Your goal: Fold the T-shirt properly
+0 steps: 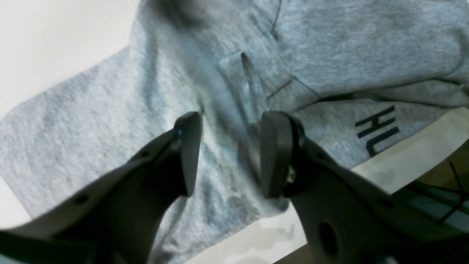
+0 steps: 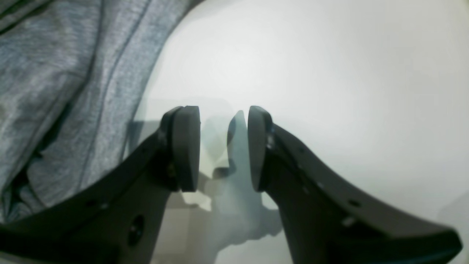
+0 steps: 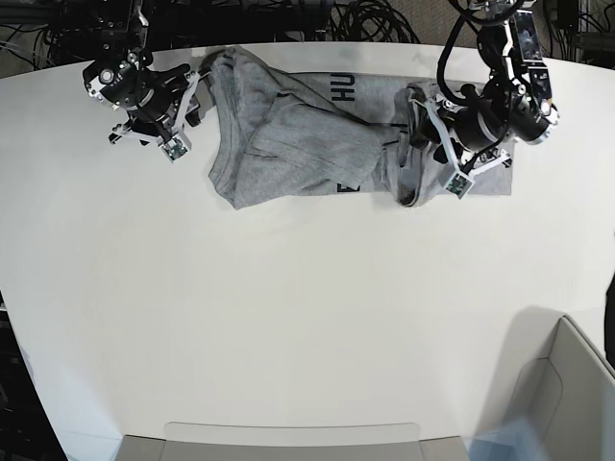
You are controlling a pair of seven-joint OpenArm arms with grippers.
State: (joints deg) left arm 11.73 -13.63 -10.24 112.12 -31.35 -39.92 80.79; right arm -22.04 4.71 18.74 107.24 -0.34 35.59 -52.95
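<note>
Lying bunched along the upper edge of the base frame, the T-shirt is spread from upper left to upper right on the white worktop, partly doubled over itself; black lettering shows near top centre. Folds are loose and uneven, so I judge the fold as only partly done.

Left end effector: at the upper right of the base frame, over the shirt's right end. Its wrist view shows the jaws parted, with a raised ridge of grey cloth running between them. Whether the pads actually pinch that ridge I cannot tell; the gap looks wider than the cloth. Likely positioned there to take or let go of a pleat at that end.

Right end effector: upper left of the base frame, just beside the shirt's left edge. Jaws parted, nothing between them but bare worktop; cloth lies to the left of that wrist frame. Placement suggests it is ready to take the near edge.

Worktop: plain white, smooth, curved front edge. Cables crowd the area behind it at the top. A pale box-like shape sits at lower right.
</note>
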